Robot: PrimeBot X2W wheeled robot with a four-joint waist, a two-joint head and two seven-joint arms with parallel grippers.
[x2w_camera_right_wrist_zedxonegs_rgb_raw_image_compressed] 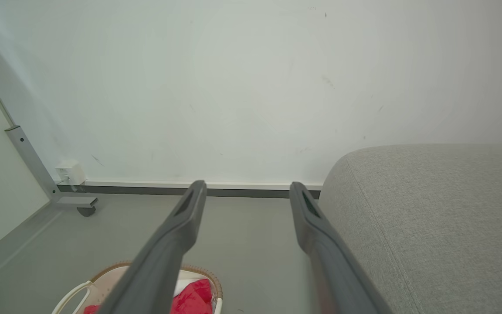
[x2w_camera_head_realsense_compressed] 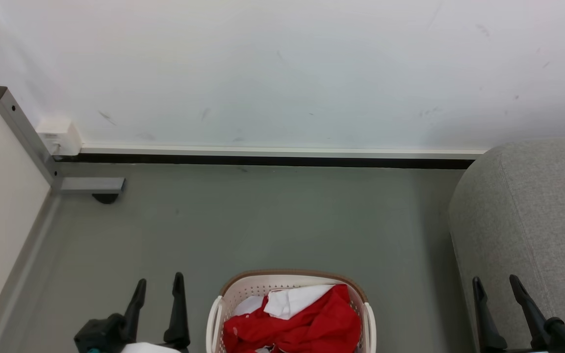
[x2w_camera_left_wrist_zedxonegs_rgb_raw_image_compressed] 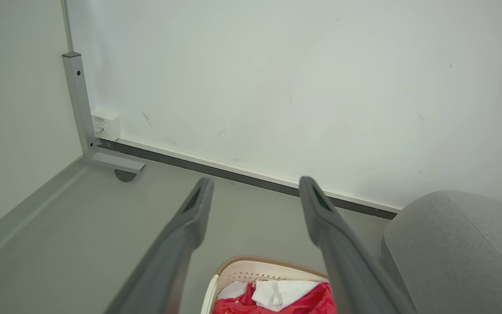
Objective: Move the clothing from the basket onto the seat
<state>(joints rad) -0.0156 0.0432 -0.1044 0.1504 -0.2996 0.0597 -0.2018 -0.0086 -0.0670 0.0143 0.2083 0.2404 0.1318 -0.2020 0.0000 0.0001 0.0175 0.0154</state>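
Clothing [x2w_camera_head_realsense_compressed: 307, 323]: heaped in the basket [x2w_camera_head_realsense_compressed: 290, 275], red folds bunched toward its right side, with a white panel lying on top at the far side; not yet lifted.
Basket: standing on the floor [x2w_camera_head_realsense_compressed: 263, 220], well short of the floor's far edge along the wall [x2w_camera_head_realsense_compressed: 282, 73] and away from the left corner with the metal post [x2w_camera_head_realsense_compressed: 17, 127]; left of the seat, apart from it.
Seat [x2w_camera_head_realsense_compressed: 532, 211]: at the floor's right side, rounded grey corner nearest the basket — bare on the part in view.
Left gripper [x2w_camera_head_realsense_compressed: 160, 279]: spread wide, holding nothing; hovering over the floor just left of the basket.
Right gripper [x2w_camera_head_realsense_compressed: 495, 280]: likewise wide apart and empty; poised by the seat's near left edge, right of the basket.
Handling: probably light, limp and floppy — nothing stiff to lever against, likely to drape and trail when raised; not fragile, hardly slippery.
Where to grip: best judged at the raised red ridge in the middle of the heap, pinching through several layers; not by the white panel alone, liable to unfold and leave the rest behind.
Risk: snagging a hem on the basket's rim or handle, dragging the basket along.
Next step: judged as a reach down into the basket, then a lift high enough to clear the rim before crossing to the seat.
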